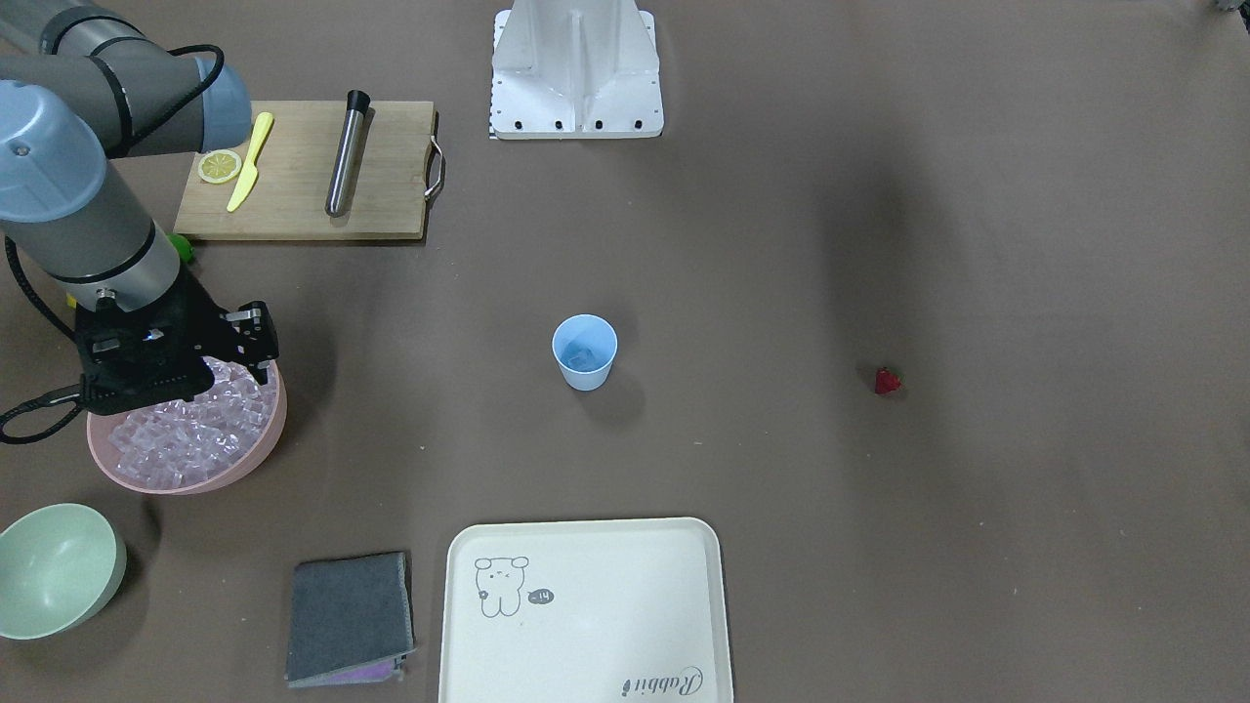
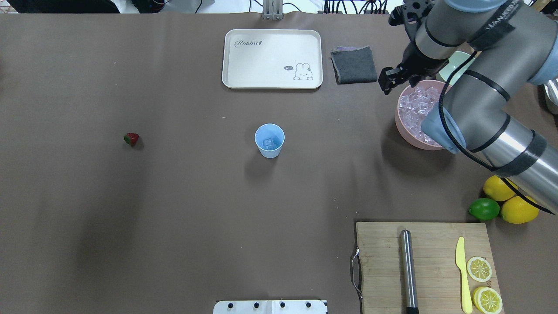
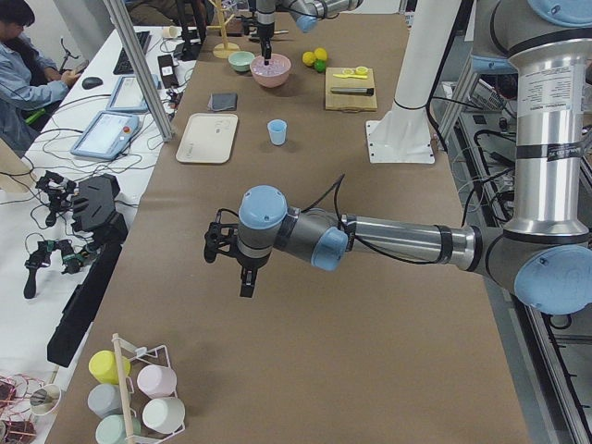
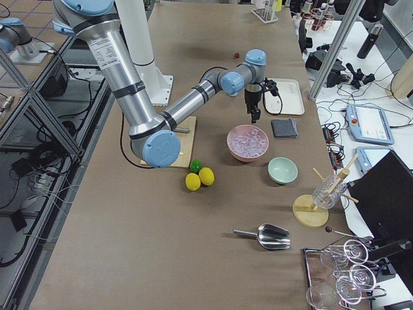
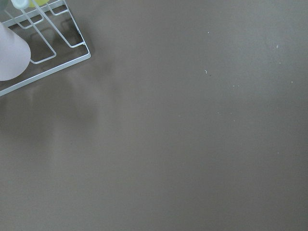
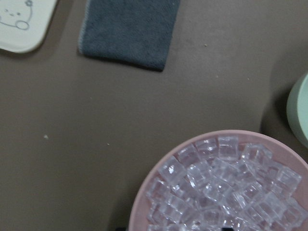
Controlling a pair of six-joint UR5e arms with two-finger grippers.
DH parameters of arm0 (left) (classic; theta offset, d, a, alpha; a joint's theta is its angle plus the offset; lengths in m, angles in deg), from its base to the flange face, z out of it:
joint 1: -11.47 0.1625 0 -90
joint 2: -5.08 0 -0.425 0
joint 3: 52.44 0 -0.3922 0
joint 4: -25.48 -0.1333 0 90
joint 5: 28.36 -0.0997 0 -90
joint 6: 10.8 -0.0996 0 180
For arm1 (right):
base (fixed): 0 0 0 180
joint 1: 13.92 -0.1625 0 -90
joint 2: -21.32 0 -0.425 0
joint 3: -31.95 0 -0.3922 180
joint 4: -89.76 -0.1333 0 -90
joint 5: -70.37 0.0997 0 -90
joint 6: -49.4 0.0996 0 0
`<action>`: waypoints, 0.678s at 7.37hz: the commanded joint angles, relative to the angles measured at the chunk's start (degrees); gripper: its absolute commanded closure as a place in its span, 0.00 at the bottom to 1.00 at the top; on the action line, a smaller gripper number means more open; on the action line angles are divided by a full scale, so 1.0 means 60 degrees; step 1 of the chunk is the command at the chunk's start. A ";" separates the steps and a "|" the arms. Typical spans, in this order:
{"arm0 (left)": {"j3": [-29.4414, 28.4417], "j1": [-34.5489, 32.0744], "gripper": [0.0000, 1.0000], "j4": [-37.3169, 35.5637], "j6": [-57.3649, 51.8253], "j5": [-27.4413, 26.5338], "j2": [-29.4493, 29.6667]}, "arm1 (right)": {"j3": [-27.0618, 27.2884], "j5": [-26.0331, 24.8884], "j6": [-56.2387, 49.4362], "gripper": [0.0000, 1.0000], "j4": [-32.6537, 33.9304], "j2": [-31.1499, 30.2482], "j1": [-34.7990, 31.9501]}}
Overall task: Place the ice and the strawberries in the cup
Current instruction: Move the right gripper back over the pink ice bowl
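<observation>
The right gripper (image 2: 386,82) hangs just over the edge of the pink bowl (image 2: 399,118) full of ice (image 2: 414,102), and I cannot tell if its fingers are wide or closed. It should go straight down on one top cube, squeeze softly because ice is slippery, then carry it to the blue cup (image 2: 269,140) in the middle of the table (image 2: 196,196), which seems to hold one cube. The red strawberry (image 2: 131,138) lies alone, well apart from the cup.
</observation>
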 commanded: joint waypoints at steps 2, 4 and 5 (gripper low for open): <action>-0.0093 0.0015 0.02 0.0173 0.0000 -0.0026 -0.0022 | -0.0093 0.0016 -0.0123 0.20 -0.1736 -0.1570 -0.0024; -0.0079 0.0015 0.02 0.0188 0.0000 -0.0011 -0.0022 | -0.0022 -0.0013 0.0386 0.19 -0.1936 -0.1620 0.0267; -0.0079 0.0015 0.02 0.0188 -0.0015 -0.0026 -0.0022 | -0.0021 -0.0056 0.0695 0.19 -0.1951 -0.1620 0.0458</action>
